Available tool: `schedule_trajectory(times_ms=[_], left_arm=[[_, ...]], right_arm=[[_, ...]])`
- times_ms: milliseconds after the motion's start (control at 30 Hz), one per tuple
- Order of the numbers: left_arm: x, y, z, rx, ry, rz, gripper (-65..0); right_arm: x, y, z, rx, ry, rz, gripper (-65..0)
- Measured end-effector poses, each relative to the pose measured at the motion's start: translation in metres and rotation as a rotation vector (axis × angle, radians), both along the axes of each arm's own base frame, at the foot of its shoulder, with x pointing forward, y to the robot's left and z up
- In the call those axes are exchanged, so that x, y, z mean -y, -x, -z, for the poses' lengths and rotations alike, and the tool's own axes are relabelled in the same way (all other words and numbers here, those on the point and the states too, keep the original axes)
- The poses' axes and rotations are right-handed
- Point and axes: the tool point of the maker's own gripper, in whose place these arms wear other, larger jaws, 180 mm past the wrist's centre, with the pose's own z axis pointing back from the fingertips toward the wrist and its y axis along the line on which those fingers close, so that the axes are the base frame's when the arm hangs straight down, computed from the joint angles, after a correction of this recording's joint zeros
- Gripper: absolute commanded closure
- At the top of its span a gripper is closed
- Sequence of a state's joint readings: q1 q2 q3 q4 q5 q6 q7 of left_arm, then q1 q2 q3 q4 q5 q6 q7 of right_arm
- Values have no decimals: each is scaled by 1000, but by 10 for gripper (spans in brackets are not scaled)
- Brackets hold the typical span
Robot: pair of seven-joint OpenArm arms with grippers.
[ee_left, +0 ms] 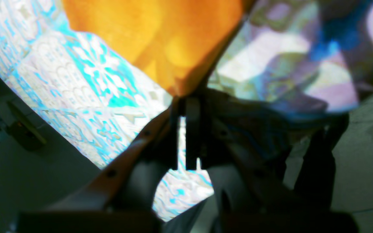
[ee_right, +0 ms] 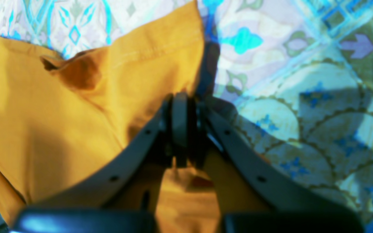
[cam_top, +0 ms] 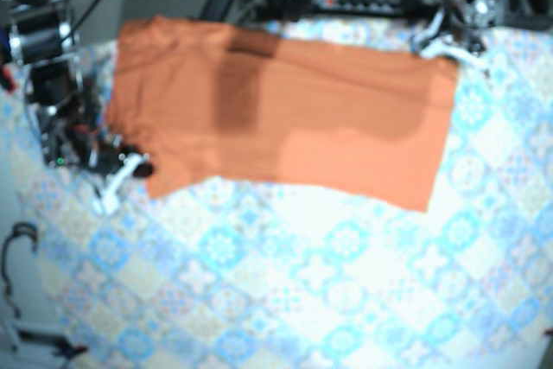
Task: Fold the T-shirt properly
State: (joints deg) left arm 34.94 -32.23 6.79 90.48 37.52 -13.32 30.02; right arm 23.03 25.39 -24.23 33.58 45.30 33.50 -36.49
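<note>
Both of my grippers are pinched closed on cloth. The left gripper [ee_left: 184, 98] has the tip of a corner of the T-shirt [cam_top: 285, 118] between its jaws. The right gripper [ee_right: 181, 100] is clamped on a hem edge, with fabric lying loose beneath it.

The shirt lies as a long orange band along the tabletop edge at the top of the base view. My left grip is at its corner on that view's upper right, my right at its lower-left corner.

I judge it light, thin and limp: it will sag between my holds and drag over the patterned tablecloth [cam_top: 328, 283]. Corners and stitched hems give the firmest bite.

It looks mostly flat, with a small pucker beside my right jaws and a paler patch towards my left side.
</note>
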Motion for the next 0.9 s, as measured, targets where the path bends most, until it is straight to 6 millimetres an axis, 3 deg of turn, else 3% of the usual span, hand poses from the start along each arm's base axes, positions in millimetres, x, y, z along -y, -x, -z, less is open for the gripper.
schedule_trajectory(times_ms=[367, 900], left_arm=[[0, 14, 2, -21, -3, 1, 0], [0, 26, 4, -40, -4, 3, 0]], right_arm=[[-17, -6, -1, 19, -27, -2, -30], [-19, -20, -6, 8, 9, -7, -30]])
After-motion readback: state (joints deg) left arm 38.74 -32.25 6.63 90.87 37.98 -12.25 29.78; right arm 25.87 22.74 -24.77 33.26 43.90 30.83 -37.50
